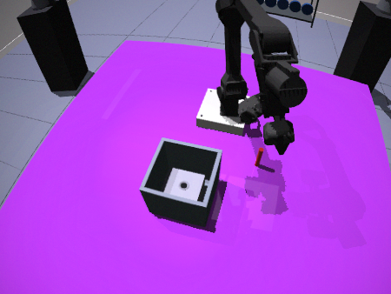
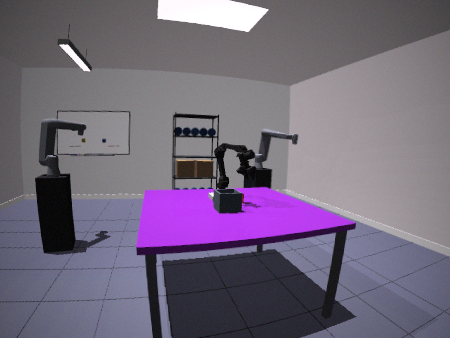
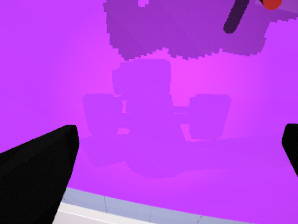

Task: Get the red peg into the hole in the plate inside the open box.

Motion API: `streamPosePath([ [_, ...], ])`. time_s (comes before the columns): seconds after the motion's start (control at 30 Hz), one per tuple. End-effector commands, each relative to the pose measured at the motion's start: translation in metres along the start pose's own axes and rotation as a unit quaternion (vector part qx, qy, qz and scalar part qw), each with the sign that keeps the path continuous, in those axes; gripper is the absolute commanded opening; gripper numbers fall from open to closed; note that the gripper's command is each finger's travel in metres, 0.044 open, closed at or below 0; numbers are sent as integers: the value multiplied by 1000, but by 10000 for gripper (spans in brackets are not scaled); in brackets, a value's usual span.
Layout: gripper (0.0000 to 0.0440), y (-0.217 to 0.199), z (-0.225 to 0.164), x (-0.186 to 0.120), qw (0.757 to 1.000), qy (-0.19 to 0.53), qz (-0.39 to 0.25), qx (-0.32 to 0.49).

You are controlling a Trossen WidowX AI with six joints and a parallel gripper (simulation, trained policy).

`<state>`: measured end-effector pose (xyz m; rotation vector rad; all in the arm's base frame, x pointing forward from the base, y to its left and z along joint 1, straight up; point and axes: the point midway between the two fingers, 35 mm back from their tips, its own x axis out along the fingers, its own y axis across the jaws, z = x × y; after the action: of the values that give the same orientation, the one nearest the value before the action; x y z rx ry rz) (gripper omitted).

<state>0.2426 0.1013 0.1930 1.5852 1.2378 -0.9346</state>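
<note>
My gripper was wide open, nothing in it, up above the table. Peg stood upright on the table, right of the box (only its top showed at the wrist view's edge). Step in hand was the approach: best to centre over the peg first, then descend straight, fingers astride, so neither knocked it over.

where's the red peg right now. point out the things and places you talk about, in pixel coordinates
In the top view, the red peg (image 1: 260,157) (image 2: 243,198) (image 3: 272,4) stands on the purple table right of the open box (image 1: 177,212) (image 2: 227,202), just below the gripper (image 1: 281,148) (image 3: 183,134) in the picture.
</note>
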Motion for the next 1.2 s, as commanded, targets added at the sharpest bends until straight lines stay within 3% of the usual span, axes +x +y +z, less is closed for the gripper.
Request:
streamPosePath([
  [0.0,440,-19,3,15,999,-24,-44,-20],
  [0.6,440,-67,29,63,980,-89,-156,-84],
  [1.17,426,-85,64,111,975,-117,-169,-83],
])
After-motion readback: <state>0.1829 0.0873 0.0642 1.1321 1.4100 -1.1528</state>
